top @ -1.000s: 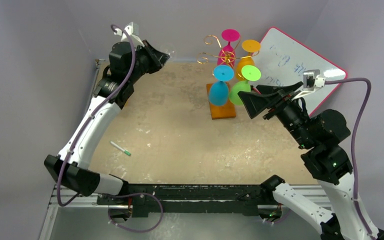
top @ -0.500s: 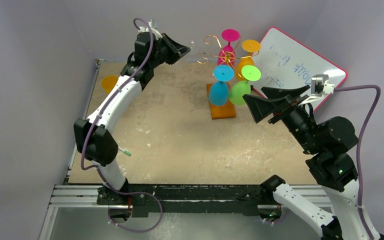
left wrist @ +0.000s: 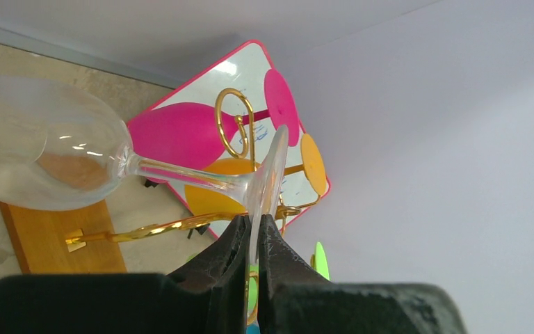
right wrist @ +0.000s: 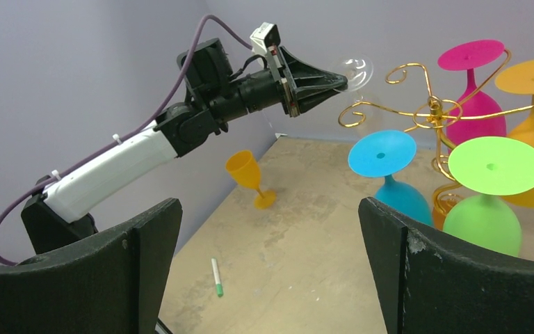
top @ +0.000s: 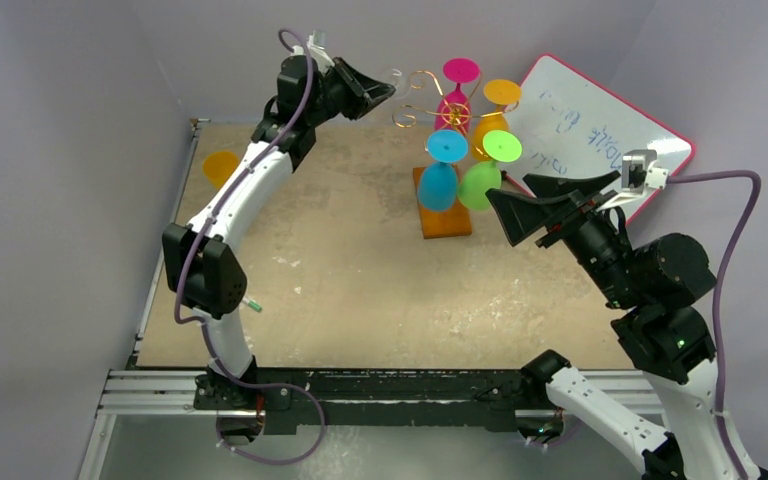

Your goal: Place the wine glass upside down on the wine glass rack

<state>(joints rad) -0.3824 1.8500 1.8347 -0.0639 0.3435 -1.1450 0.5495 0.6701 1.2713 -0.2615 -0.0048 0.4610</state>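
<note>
A clear wine glass point(left wrist: 49, 156) hangs upside down in the air, and my left gripper point(left wrist: 254, 224) is shut on the rim of its foot point(left wrist: 270, 170). In the top view the left gripper point(top: 384, 88) holds the glass just left of the gold wire rack point(top: 422, 92), near its curled upper arms. The rack stands on an orange-brown wooden base point(top: 446, 222). The right wrist view shows the glass point(right wrist: 356, 68) close to a scroll arm point(right wrist: 407, 73) of the rack. My right gripper point(top: 507, 190) is open and empty, right of the rack and above the table.
Pink point(top: 460, 72), orange point(top: 501, 93), blue point(top: 446, 147) and green point(top: 501, 146) glasses hang upside down on the rack. An orange goblet point(top: 220, 165) stands at the far left. A green-capped pen point(top: 248, 302) lies near the left front. A pink-framed whiteboard point(top: 585, 125) leans behind.
My left arm has moved a little to the right, carrying the clear glass closer to the rack's scroll arms. The right gripper shifted slightly right.
</note>
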